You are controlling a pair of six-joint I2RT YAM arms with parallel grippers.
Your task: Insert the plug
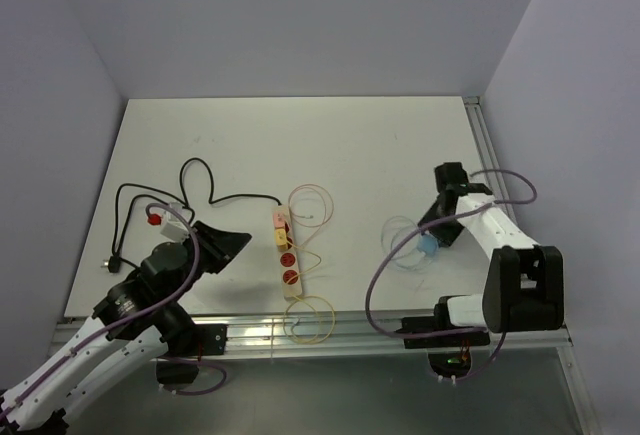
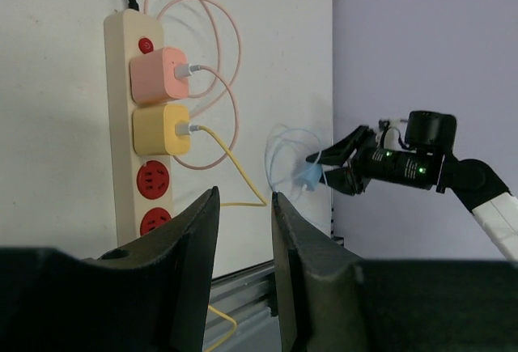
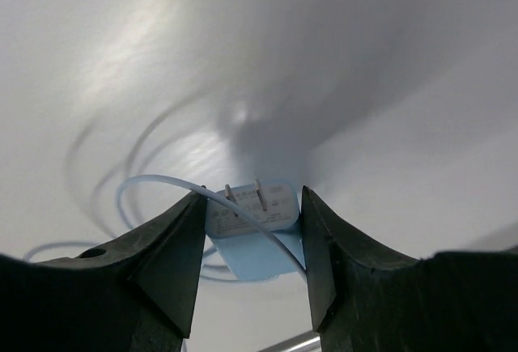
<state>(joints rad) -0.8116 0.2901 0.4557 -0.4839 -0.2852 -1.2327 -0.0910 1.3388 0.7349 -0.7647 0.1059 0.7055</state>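
Observation:
The blue plug (image 3: 257,209) is held above the white table with its two prongs pointing up, and its pale blue cable (image 3: 154,180) crosses its face. My right gripper (image 3: 252,197) is shut on it, one finger against each side. From above, plug (image 1: 428,246) and right gripper (image 1: 434,238) are at the right of the table. The cream power strip (image 1: 285,253) lies in the middle; a pink charger (image 2: 159,74) and a yellow charger (image 2: 160,129) are plugged in, with two red sockets (image 2: 154,180) free below them. My left gripper (image 2: 244,198) hovers open and empty near the strip's near end.
A black cord (image 1: 200,180) loops from the strip toward the left, where a black and grey plug (image 1: 165,217) lies. Pink cable (image 1: 310,205) and yellow cable (image 1: 312,320) coil beside the strip. A metal rail (image 1: 485,145) borders the table's right edge.

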